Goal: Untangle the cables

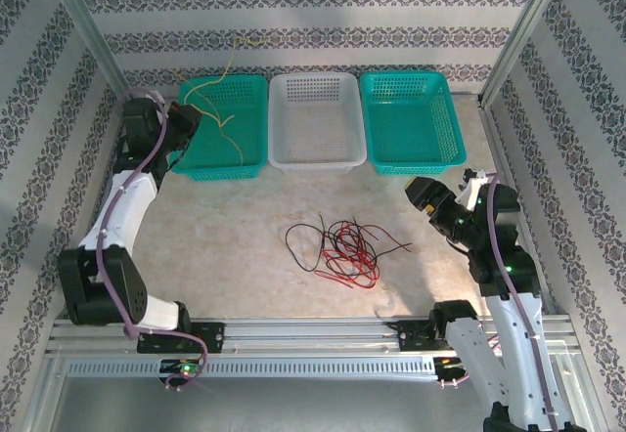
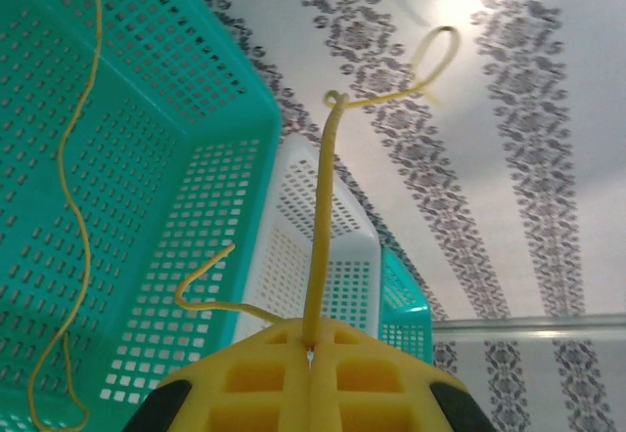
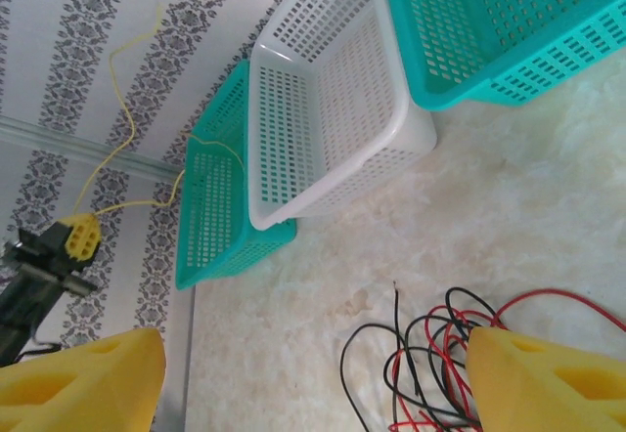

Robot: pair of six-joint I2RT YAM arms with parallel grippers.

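A thin yellow cable (image 2: 323,207) rises from my left gripper (image 2: 311,352), whose yellow jaws are shut on it. In the top view this gripper (image 1: 184,119) hangs at the left rim of the left teal basket (image 1: 249,161). The yellow cable (image 1: 222,122) trails down into that basket and curls up against the back wall. Red and black cables (image 1: 342,251) lie tangled on the table's middle. My right gripper (image 1: 433,205) hovers to their right, open and holding nothing. In the right wrist view the tangle (image 3: 430,368) lies near the right fingertip (image 3: 538,383).
Three baskets stand in a row at the back: the left teal one, a white one (image 1: 318,163) and a right teal one (image 1: 413,165). Patterned walls close in the left, back and right sides. An aluminium rail (image 1: 313,332) runs along the near edge.
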